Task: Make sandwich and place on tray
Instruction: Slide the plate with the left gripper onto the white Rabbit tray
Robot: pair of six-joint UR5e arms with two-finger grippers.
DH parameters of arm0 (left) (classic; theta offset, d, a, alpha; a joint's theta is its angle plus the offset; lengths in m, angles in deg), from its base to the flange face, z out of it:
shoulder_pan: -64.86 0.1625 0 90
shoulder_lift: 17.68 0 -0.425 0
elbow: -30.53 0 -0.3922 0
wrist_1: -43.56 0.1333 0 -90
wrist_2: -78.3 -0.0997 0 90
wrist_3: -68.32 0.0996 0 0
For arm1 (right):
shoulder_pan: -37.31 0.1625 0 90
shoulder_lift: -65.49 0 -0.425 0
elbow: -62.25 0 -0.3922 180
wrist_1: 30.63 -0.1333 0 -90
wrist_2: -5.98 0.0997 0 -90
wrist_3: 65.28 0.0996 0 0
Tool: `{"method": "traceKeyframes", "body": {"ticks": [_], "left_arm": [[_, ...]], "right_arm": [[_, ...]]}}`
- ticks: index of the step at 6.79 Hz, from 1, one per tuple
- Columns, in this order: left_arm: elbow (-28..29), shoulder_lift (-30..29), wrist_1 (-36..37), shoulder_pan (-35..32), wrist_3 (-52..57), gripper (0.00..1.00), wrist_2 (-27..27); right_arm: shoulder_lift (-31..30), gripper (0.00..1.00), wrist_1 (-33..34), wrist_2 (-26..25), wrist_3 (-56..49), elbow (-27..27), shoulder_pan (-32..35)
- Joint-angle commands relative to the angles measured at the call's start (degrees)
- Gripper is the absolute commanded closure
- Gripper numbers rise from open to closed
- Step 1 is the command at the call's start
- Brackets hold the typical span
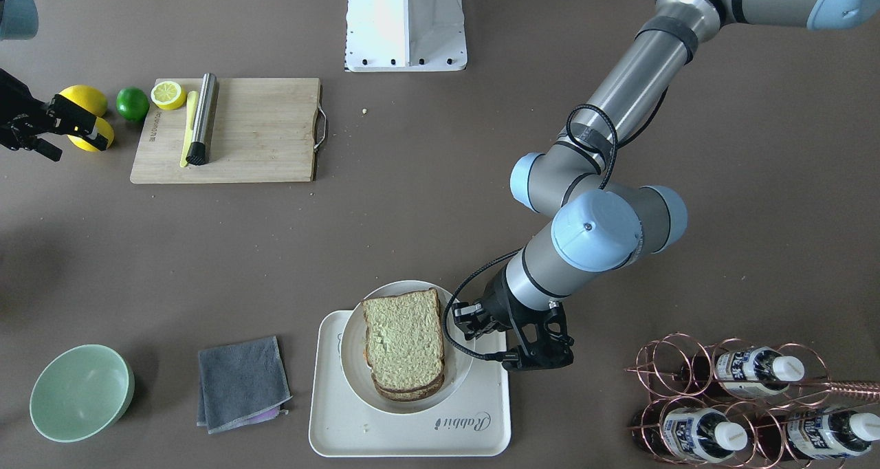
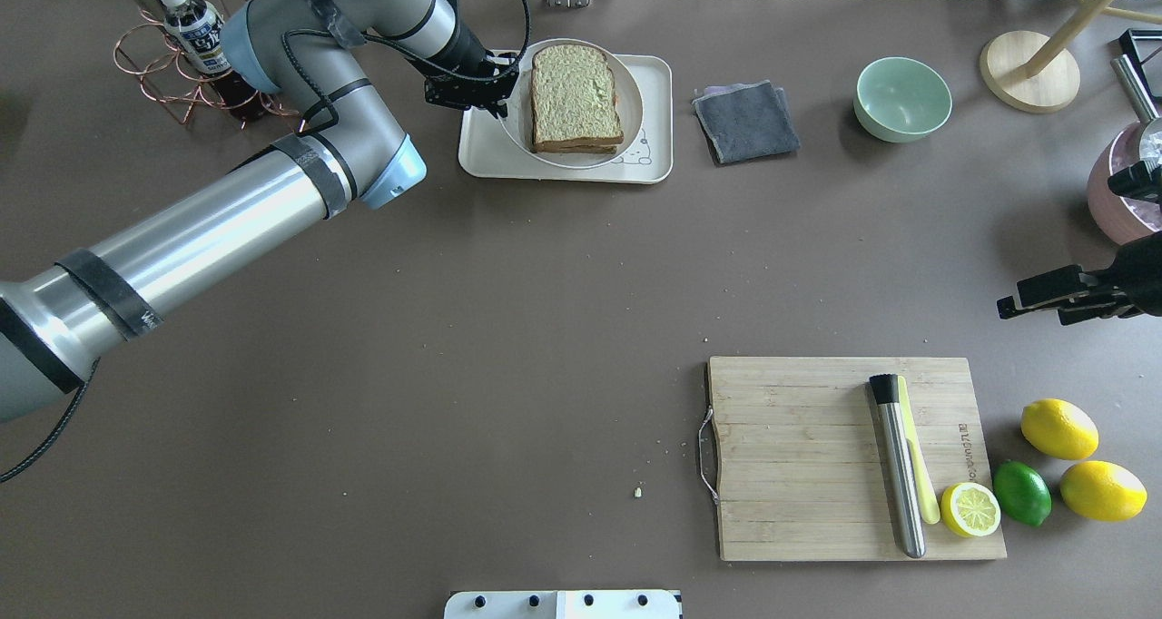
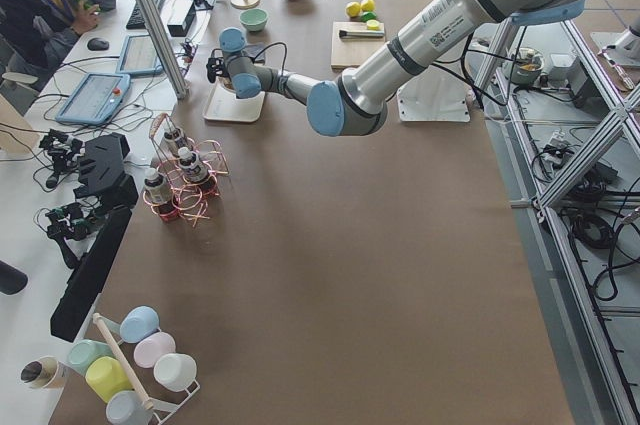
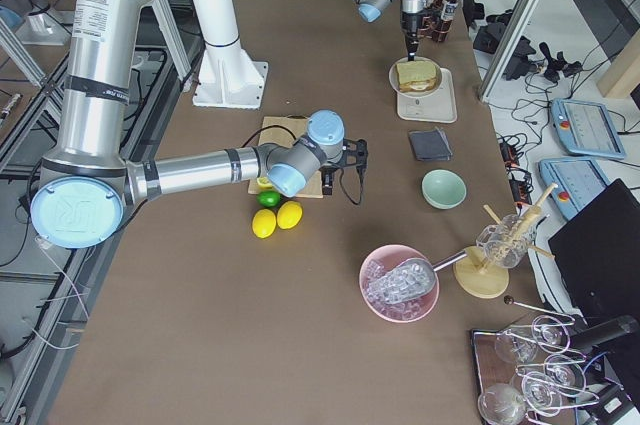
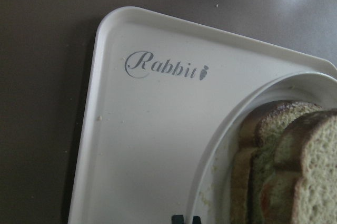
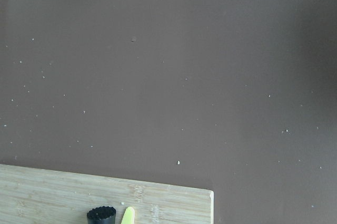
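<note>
The sandwich (image 1: 403,342), two greenish-tan bread slices with dark crust, lies on a small round white plate (image 1: 350,348). The plate is held above the cream tray (image 1: 412,428) with the "Rabbit" script. My left gripper (image 1: 473,323) is at the plate's rim, shut on it, with its tips low over the tray. In the overhead view the gripper (image 2: 495,102) is left of the sandwich (image 2: 575,97). In the left wrist view a bit of orange filling shows between the slices (image 5: 310,171). My right gripper (image 2: 1009,307) is open and empty, far from the tray, near the lemons.
A wooden cutting board (image 2: 799,456) holds a metal cylinder (image 2: 897,465) and a lemon half (image 2: 969,508). Two lemons (image 2: 1058,428) and a lime (image 2: 1021,492) lie beside it. A grey cloth (image 2: 746,120), green bowl (image 2: 902,98) and copper bottle rack (image 1: 749,400) flank the tray.
</note>
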Motion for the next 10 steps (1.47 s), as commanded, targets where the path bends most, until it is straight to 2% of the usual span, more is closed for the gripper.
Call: {"method": "traceKeyframes", "body": {"ticks": [1,9,10], "left_arm": [[3.76,-1.69,-1.42,-0.12,0.11,1.0,-1.68],[5.09,-2.13,-3.54,1.99,-0.51,1.0,-6.87],[5.09,-1.95,-3.63,1.99,-0.51,0.86,-7.14]], "right_arm": [[0.05,0.0,0.0,-0.18,0.0,-0.1,-0.09],[0.58,0.0,0.09,-0.27,0.0,-0.45,-0.44],[0.4,0.0,0.09,-0.27,0.0,-0.45,-0.44]]}}
